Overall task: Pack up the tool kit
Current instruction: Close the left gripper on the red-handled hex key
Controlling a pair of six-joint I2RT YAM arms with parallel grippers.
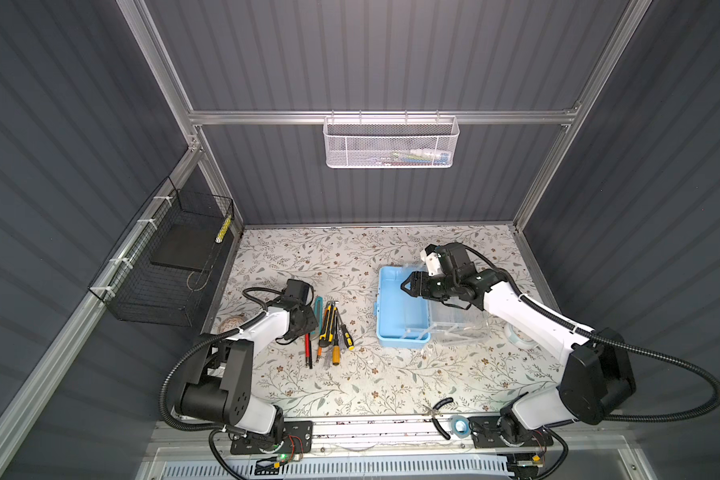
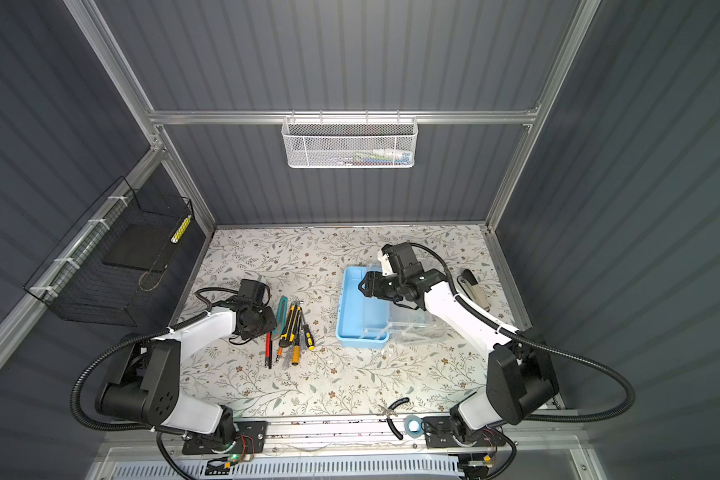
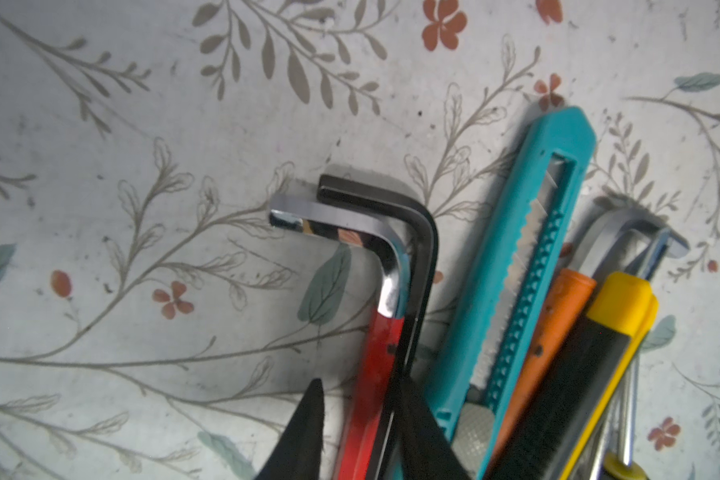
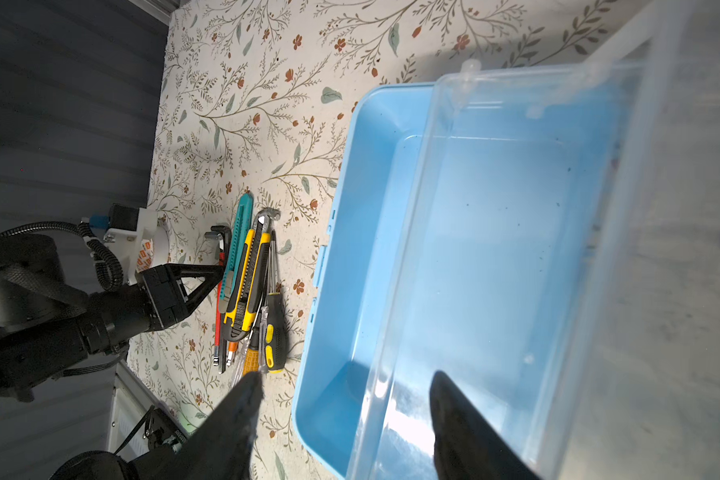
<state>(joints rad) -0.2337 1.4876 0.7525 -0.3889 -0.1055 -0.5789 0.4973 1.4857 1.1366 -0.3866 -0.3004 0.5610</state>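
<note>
**Tools bundled on the table, box open beside them**

In both top views the light-blue box point(image 1: 395, 328) sits right of centre on the floral table point(image 1: 350, 257). Its clear lid point(image 1: 462, 328) is open and lies over to the right, meeting the box along its right side. The hand tools lie in one tight bundle left of centre, apart from the box. They include a teal utility knife point(image 1: 317, 309), a yellow-and-black utility knife point(image 1: 328, 324), a black-and-yellow screwdriver point(image 1: 346, 337) and an orange-handled screwdriver point(image 1: 336, 354). At the bundle's left edge, a red-handled hex key point(image 3: 375, 374) lies with a black hex key point(image 3: 427, 257) tight against it.

The left end effector point(image 3: 360, 384) is down at that left edge. In the left wrist view its fingers point(image 3: 304, 432) stand on either side of the two hex keys at the bottom centre of the frame. A thin strip of table shows between one finger and the red handle, and the other finger blends into the black key. It is not clenched on them.

The right end effector point(image 1: 406, 286) hangs over the upper part of the box. In the right wrist view its fingers are spread wide at the bottom of the frame, released, with nothing pinched between them.

A white mesh basket point(image 1: 391, 141) hangs on the back wall at top centre. A black wire basket point(image 1: 163, 266) hangs on the left wall.
</note>
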